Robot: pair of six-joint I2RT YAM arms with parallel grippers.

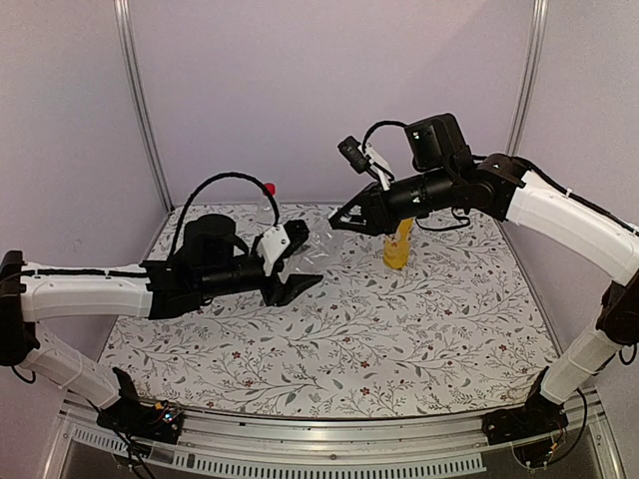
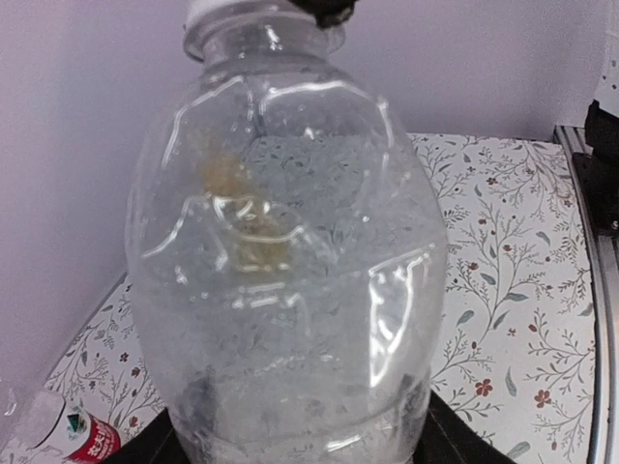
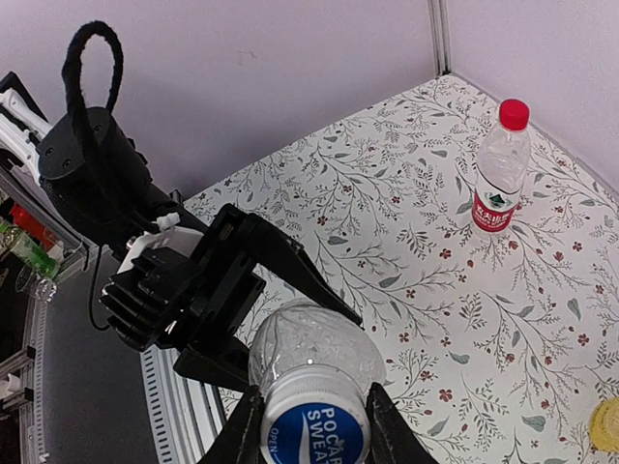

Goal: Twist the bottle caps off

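Observation:
My left gripper (image 1: 300, 261) is closing around the body of the clear unlabelled bottle (image 2: 290, 251), tilted above the table; its black fingers (image 2: 455, 437) show at both lower sides. My right gripper (image 3: 314, 418) is shut on that bottle's blue cap (image 3: 317, 435), one finger on each side. In the top view the right gripper (image 1: 341, 221) meets the bottle's top. The yellow-orange bottle (image 1: 397, 244) stands behind the right gripper; its yellow cap (image 3: 607, 425) shows at the frame edge. The red-and-white labelled bottle (image 3: 496, 174) with its red cap (image 3: 514, 113) stands at the back, a little left of centre in the top view.
The flowered tablecloth (image 1: 399, 329) covers the table. Purple walls and metal corner posts (image 1: 140, 110) close the back and sides. The labelled bottle (image 2: 82, 437) also shows at the lower left of the left wrist view. A metal rail (image 1: 329, 439) runs along the near edge.

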